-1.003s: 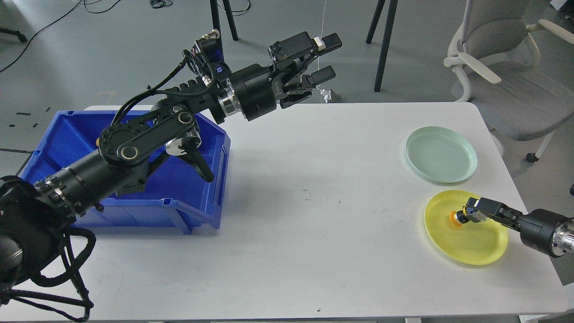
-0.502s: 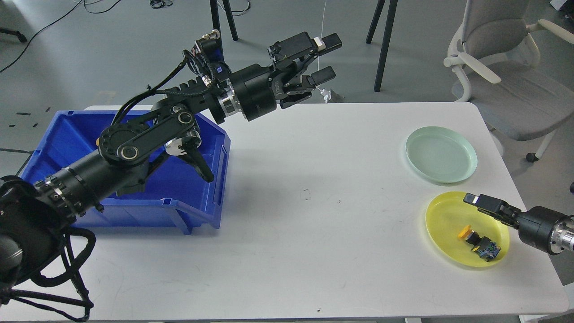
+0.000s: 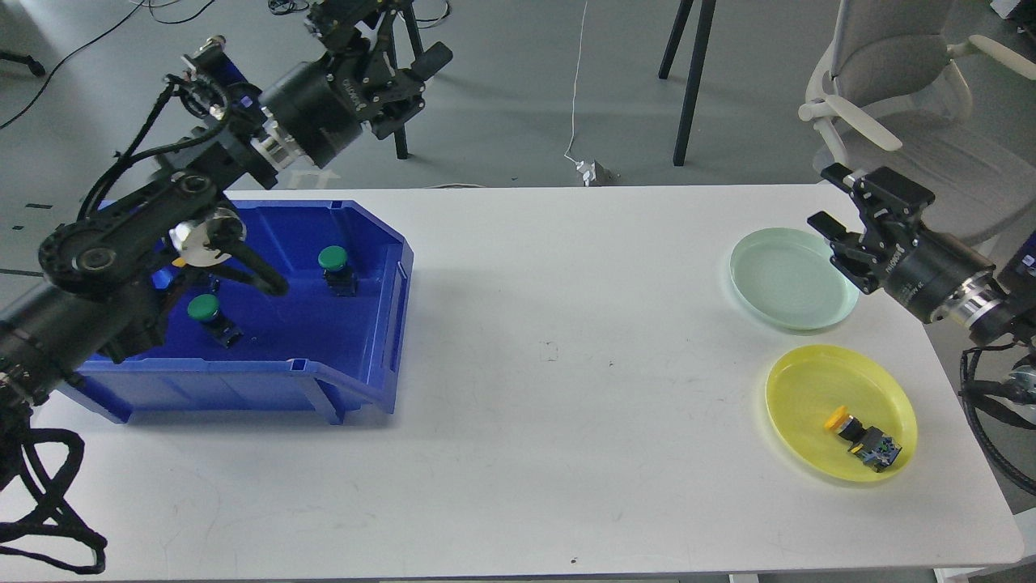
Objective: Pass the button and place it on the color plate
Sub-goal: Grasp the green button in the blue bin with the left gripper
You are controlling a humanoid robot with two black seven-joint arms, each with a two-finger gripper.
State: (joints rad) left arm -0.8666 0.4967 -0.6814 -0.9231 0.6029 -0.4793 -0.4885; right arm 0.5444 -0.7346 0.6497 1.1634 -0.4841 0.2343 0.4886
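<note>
My left arm enters from the lower left, crosses above the blue bin, and bends upward so that its far end sits beyond the table's back edge. The left gripper is raised over the floor area and points to the upper right. One finger tip shows clearly near a black stand leg; the other is partly cut by the frame's top edge, so I cannot tell how wide the jaws stand. I see nothing held in it.

My right arm enters from the right edge and reaches toward the upper left. The right gripper is held high above the table, in view by the right rim of the green plate. Its two fingers stand apart with a clear gap, and the gap holds nothing.

The blue bin rests on the left part of the white table, with its open front low wall facing me. Inside it I see two green-capped buttons: one green button near the right inner wall and a second green button farther left, partly beside the arm link. A small yellow item near the arm is too hidden to identify.

The green plate holds nothing. The yellow plate lies just nearer to me than the green plate. The yellow-capped button lies on its side inside the yellow plate, toward the lower right, well apart from both grippers.
</note>
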